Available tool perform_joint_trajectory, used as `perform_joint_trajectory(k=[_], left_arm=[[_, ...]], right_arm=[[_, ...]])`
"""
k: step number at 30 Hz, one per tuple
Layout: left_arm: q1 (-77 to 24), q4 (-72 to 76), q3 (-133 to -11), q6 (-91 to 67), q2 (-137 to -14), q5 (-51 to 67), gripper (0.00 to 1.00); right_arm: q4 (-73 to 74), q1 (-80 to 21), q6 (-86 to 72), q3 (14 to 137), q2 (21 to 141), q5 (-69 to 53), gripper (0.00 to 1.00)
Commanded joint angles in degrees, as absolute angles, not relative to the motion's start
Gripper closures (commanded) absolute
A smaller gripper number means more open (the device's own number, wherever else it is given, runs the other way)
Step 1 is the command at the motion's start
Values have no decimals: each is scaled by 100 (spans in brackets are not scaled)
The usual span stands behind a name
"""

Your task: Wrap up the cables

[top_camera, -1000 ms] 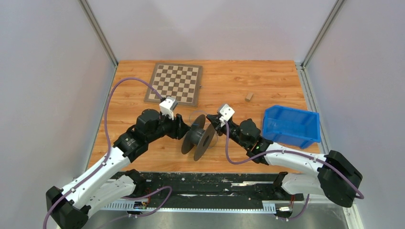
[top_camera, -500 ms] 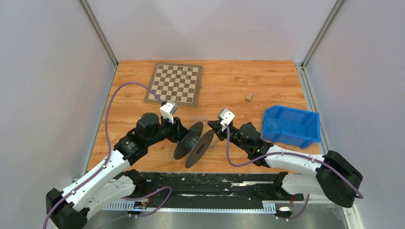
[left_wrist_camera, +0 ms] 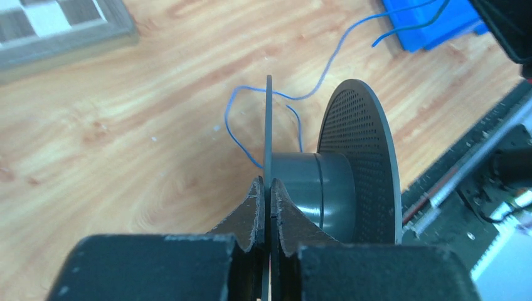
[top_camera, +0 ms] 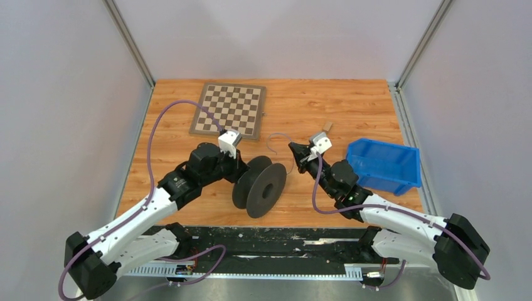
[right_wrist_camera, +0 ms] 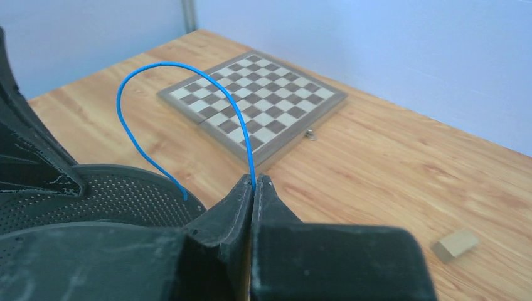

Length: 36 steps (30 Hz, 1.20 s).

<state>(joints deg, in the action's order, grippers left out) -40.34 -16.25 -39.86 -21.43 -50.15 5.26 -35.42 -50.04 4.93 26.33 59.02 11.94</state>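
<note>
A black spool (top_camera: 260, 185) with two round flanges lies on its side on the wooden table. My left gripper (top_camera: 243, 169) is shut on the edge of the thin near flange (left_wrist_camera: 268, 125), beside the grey hub (left_wrist_camera: 313, 188); its fingertips (left_wrist_camera: 268, 185) pinch the disc. The cable (left_wrist_camera: 326, 63) is a very thin blue wire that loops loosely past the hub and runs off to the right. My right gripper (top_camera: 292, 148) sits just right of the spool, shut on that cable (right_wrist_camera: 163, 64), which arcs up from between its fingertips (right_wrist_camera: 255, 182) toward the perforated flange (right_wrist_camera: 94, 194).
A chessboard (top_camera: 229, 110) lies at the back left of the table. A blue bin (top_camera: 381, 164) stands at the right, close to the right arm. A small wooden block (top_camera: 327, 126) lies behind the right gripper. A black rail (top_camera: 270, 241) runs along the near edge.
The left gripper has closed onto the spool's flange. The spool has shifted and turned slightly. The right gripper has moved right and back with the cable, drawing it out.
</note>
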Motion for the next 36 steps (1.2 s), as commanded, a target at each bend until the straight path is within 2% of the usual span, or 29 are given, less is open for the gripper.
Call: perform_joint_trajectory(k=[1,9,13,17,22,26,30,36], left_arm=[[-4043,-876,-4690,-1426,-5571,-174,100],[-4047,543,-4745,247,-6440,-1292,100],[-4043,550,-4691,308,-6388,-1185,100],[-4043,357,-4761,200,-6389,-1087,100],[-4043,292,-4781,-30,-6373,-942,100],[-4043,164,-4762,-383,-6446,-665,99],[-4043,207,-4598,-632,-6440,-503,89],[-4043,29,-4582,-794,-6485,-378,80]], right_arm=[[-3634,-4800,409,2927,5748,1840,100],[-3174,-4613,470,3007,5204,2611,100],[-2043,-4527,765,3537,4835,3753,100],[-1905,-4280,1553,4112,4427,4214,100],[-2067,-3572,1787,4626,4421,2991,100],[-2018,-3533,1333,4246,4473,1677,100],[-2651,-3533,855,3502,4541,488,100],[-3110,-3533,627,3116,4832,-54,100]])
